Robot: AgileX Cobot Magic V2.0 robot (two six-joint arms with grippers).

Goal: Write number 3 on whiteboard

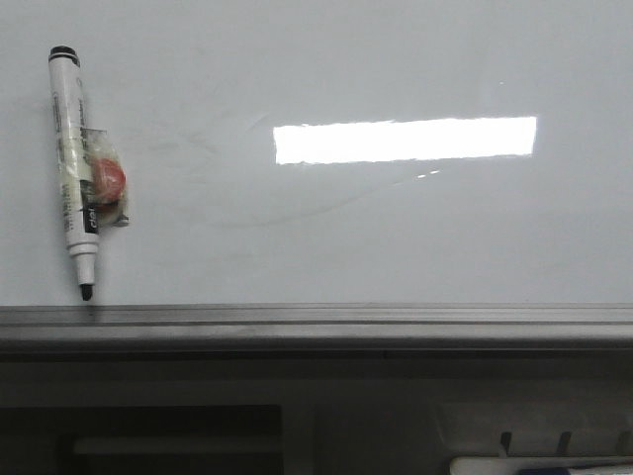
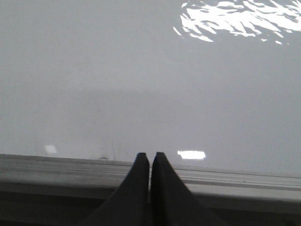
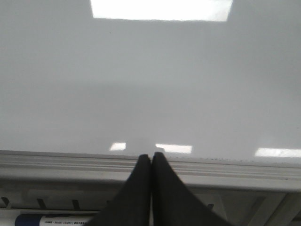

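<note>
In both wrist views the nearest things were the dark fingers themselves. The left gripper (image 2: 150, 156) had its two fingers pressed together with only a thin line between them and nothing held. The right gripper (image 3: 151, 156) stood the same way, its fingers closed on nothing. Neither gripper appeared in the front view.

The whiteboard (image 1: 346, 237) filled most of every picture. In each wrist view it lay just beyond the fingertips, across the grey metal rail (image 1: 316, 322) that ran along its lower edge; whether the tips touched the rail I cannot tell. The board was glossy and white-grey, with a bright rectangular light reflection (image 1: 406, 139) in its upper middle and some faint grey smudges to the left of that reflection. No black stroke of the number 3 was visible on it in any view.

At the left side of the board a marker pen (image 1: 74, 168) hung almost upright, black tip down, the tip just above the rail. A red round piece (image 1: 107, 180) with clear tape sat at its middle. Below the rail was a dark tray (image 1: 148, 440), and in the right wrist view a second pen (image 3: 51, 219) with a blue end lay under the rail, beside the right fingers.
</note>
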